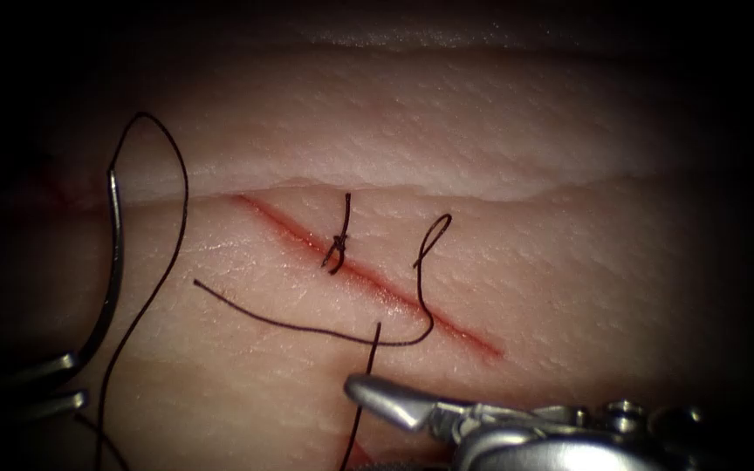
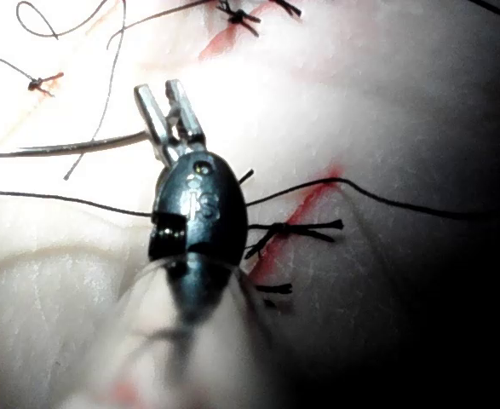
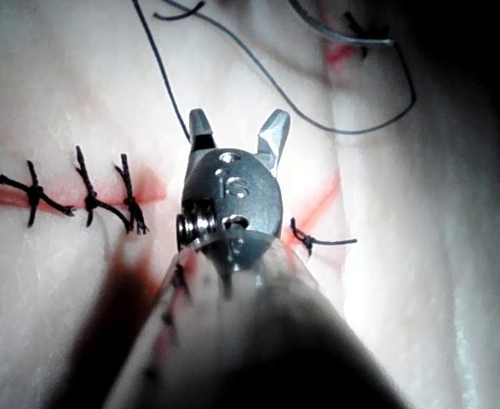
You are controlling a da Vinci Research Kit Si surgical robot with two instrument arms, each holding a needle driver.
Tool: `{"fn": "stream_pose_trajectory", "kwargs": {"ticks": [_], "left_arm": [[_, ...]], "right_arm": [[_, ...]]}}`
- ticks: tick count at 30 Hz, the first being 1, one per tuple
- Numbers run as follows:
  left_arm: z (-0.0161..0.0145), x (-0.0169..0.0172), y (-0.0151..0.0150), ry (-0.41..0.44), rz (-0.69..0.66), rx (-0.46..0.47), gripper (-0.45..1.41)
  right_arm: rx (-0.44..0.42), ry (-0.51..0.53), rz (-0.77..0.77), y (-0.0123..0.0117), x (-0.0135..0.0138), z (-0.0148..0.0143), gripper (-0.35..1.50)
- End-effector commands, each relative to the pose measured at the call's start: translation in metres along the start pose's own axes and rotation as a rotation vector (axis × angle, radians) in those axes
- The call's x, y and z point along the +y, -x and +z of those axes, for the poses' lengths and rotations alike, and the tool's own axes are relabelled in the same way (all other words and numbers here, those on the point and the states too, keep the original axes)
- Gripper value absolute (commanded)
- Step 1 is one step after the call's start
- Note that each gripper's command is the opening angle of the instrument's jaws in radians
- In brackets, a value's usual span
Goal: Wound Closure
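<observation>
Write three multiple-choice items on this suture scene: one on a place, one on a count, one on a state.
1. Where is the needle?
A. Left of the cut, out of the tissue, held by the left pincer
B. Right of the cut, in the other pincer
C. Driven through both edges of the cut

2. How many tied knots sit on the cut in the endoscope view?
A. Five
B. Three
C. One

3. How is the right pincer?
A. Shut on the needle
B. Open, holding nothing
C. Shut on the tissue

Answers:
1 A: the needle curves up from the left pincer, gripped near the end away from the thread.
2 C: a single knot crosses the red line.
3 B: the right wrist view shows its jaws spread with nothing between them.
</observation>
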State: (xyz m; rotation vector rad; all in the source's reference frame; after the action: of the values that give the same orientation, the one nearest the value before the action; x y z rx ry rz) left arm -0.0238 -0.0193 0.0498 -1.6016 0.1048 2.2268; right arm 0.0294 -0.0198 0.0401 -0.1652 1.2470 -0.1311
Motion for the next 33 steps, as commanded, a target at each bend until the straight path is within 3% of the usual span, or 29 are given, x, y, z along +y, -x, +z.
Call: {"fn": "stream_pose_trajectory", "kwargs": {"ticks": [1,11,18,20,22,25,33], "left_arm": [[0.0006,0.0003,0.0004,0.001,0.0,0.002,-0.45],[0.0006,0.0003,0.0004,0.001,0.0,0.002,-0.45],[0.0005,0.0003,0.0004,0.002,0.0,0.002,-0.45],[0.0006,0.0003,0.0004,0.002,0.0,0.002,-0.45],[0.0006,0.0003,0.0004,0.001,0.0,0.002,-0.45],[0.0006,0.0003,0.0004,0.002,0.0,0.002,-0.45],[0.0005,0.0003,0.0004,0.002,0.0,0.002,-0.45]], "right_arm": [[-0.008,0.008,-0.009,0.0018,0.0003,0.0013,1.38],[-0.054,0.016,-0.046,0.0083,-0.0015,0.0036,1.35],[-0.065,0.007,-0.04,0.0094,-0.0019,0.0043,1.25],[-0.054,0.0,-0.038,0.009,-0.0019,0.0043,1.05],[-0.042,-0.007,-0.037,0.0086,-0.002,0.0043,0.69],[-0.014,-0.029,-0.036,0.0078,-0.0024,0.0045,-0.35],[0.001,-0.055,-0.041,0.0054,-0.0031,0.004,-0.35]]}}
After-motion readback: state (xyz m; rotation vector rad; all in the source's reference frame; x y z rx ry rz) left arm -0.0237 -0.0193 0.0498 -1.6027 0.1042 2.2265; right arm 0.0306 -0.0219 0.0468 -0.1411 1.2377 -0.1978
